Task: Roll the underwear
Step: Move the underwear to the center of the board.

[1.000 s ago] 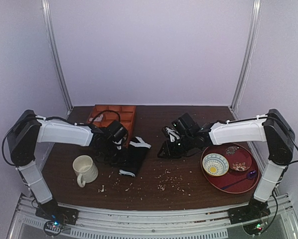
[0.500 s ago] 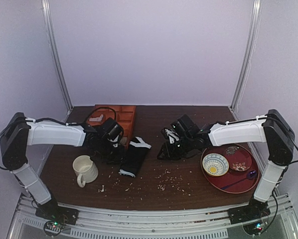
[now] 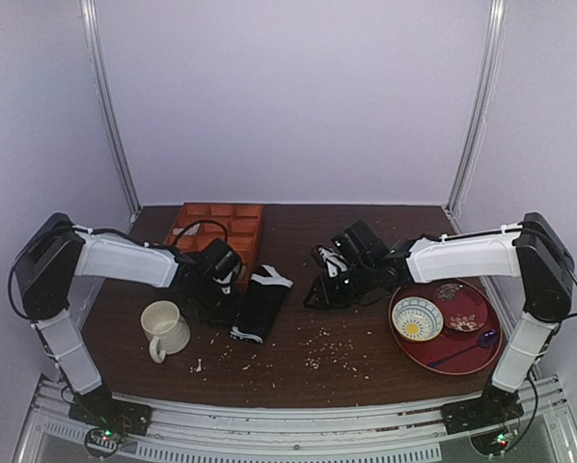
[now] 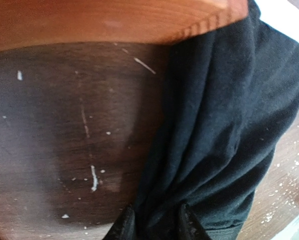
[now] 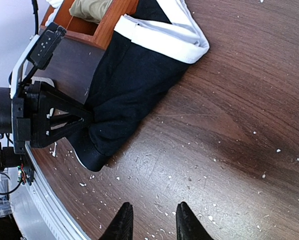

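Observation:
Black underwear (image 3: 260, 304) with a white waistband (image 5: 164, 35) lies stretched out on the brown table, its top end against the orange tray (image 3: 221, 222). My left gripper (image 4: 156, 225) is at its left edge, and the dark fabric (image 4: 224, 125) gathers into folds pinched between the two fingers. In the right wrist view the left gripper's body (image 5: 54, 120) meets the cloth's lower left side. My right gripper (image 5: 152, 220) hovers over bare, crumb-strewn wood to the right of the underwear (image 5: 134, 85), open with nothing between its fingers.
A cream mug (image 3: 165, 328) stands front left of the underwear. A beige fabric lump (image 5: 89, 7) sits in the orange tray (image 5: 107, 27). At the right, a round red tray (image 3: 481, 362) carries a bowl (image 3: 417, 318), a small dish (image 3: 462, 311) and a spoon (image 3: 462, 349). Crumbs litter the table's front.
My left gripper's jaws have narrowed onto the fabric at the underwear's left edge, and the left arm has shifted slightly. The right arm has stayed put.

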`<state>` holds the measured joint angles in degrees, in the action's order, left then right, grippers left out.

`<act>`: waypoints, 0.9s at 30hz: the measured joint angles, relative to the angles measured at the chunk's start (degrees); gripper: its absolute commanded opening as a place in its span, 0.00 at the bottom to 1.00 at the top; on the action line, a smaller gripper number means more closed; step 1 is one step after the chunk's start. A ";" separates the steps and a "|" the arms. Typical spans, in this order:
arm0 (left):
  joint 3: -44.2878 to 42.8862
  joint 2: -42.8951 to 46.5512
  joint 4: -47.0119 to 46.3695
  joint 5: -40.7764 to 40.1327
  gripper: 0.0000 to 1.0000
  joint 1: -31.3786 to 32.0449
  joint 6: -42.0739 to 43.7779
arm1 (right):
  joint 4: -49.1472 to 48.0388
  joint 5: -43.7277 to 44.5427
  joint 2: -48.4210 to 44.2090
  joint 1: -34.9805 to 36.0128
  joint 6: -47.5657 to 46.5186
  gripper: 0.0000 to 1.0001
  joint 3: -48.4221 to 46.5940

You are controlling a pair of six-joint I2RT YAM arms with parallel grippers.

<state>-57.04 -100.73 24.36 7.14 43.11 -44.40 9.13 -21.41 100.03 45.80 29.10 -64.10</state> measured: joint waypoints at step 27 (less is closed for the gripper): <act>1.81 -0.02 -3.52 4.72 0.26 8.55 -16.98 | -2.08 16.79 -5.33 15.72 -28.81 0.30 3.45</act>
<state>-55.22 -100.75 20.84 11.86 51.66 -61.39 7.05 -4.62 94.70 61.52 0.30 -60.64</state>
